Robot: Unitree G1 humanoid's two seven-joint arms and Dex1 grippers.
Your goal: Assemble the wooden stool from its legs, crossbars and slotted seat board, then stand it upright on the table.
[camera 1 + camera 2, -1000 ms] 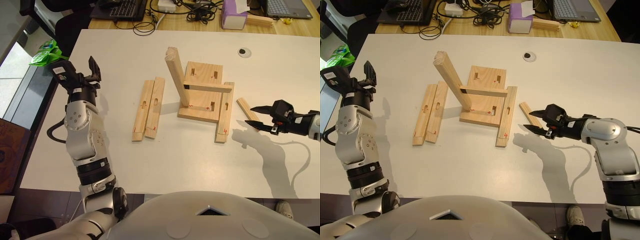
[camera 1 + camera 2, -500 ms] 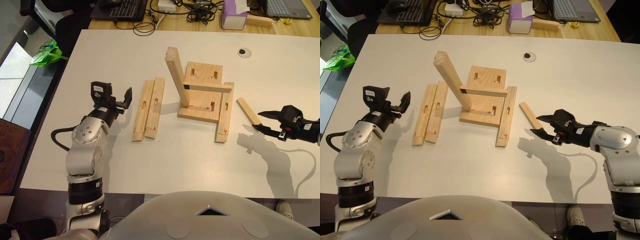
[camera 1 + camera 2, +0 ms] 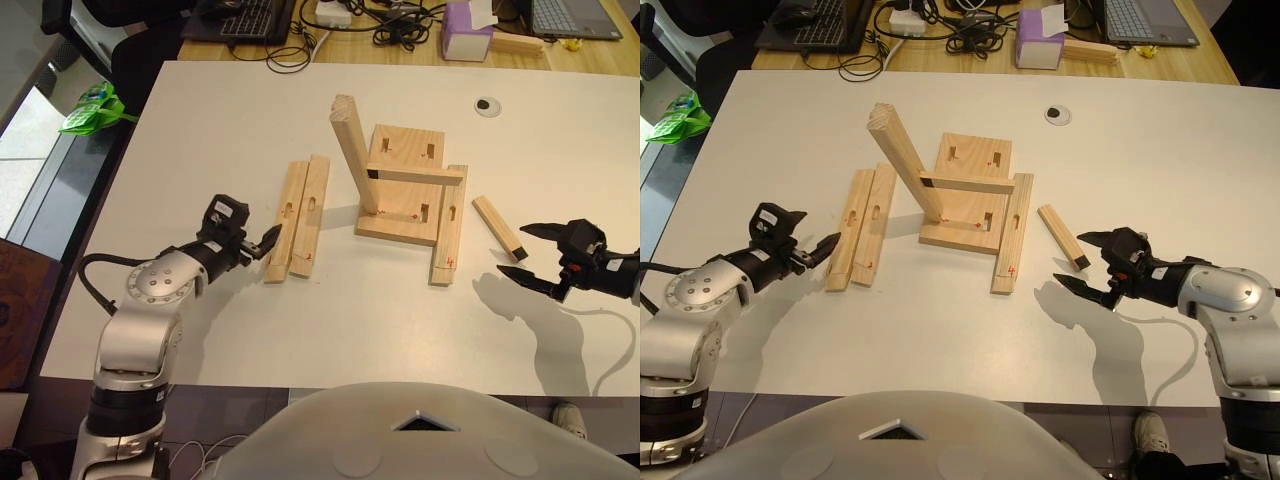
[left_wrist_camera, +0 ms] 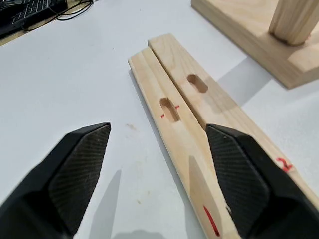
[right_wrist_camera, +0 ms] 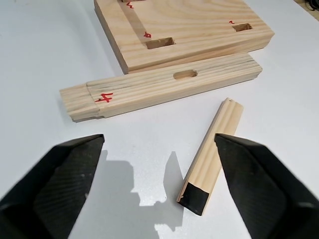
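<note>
The seat board [image 3: 405, 185] lies flat mid-table [image 3: 250, 110], one leg [image 3: 353, 150] standing tilted in its slot at 9 o'clock, with a crossbar [image 3: 418, 175] running from it across the board. Another leg [image 3: 448, 225] lies against the board's 3 o'clock edge. Two more legs [image 3: 298, 215] lie side by side, well apart at 9 o'clock. The left gripper [image 3: 262, 243] sits open at their near end, at 8 o'clock. A short black-tipped bar [image 3: 498, 228] lies at 3 o'clock; the right gripper [image 3: 511, 248] is open just beside its tip, at 4 o'clock.
</note>
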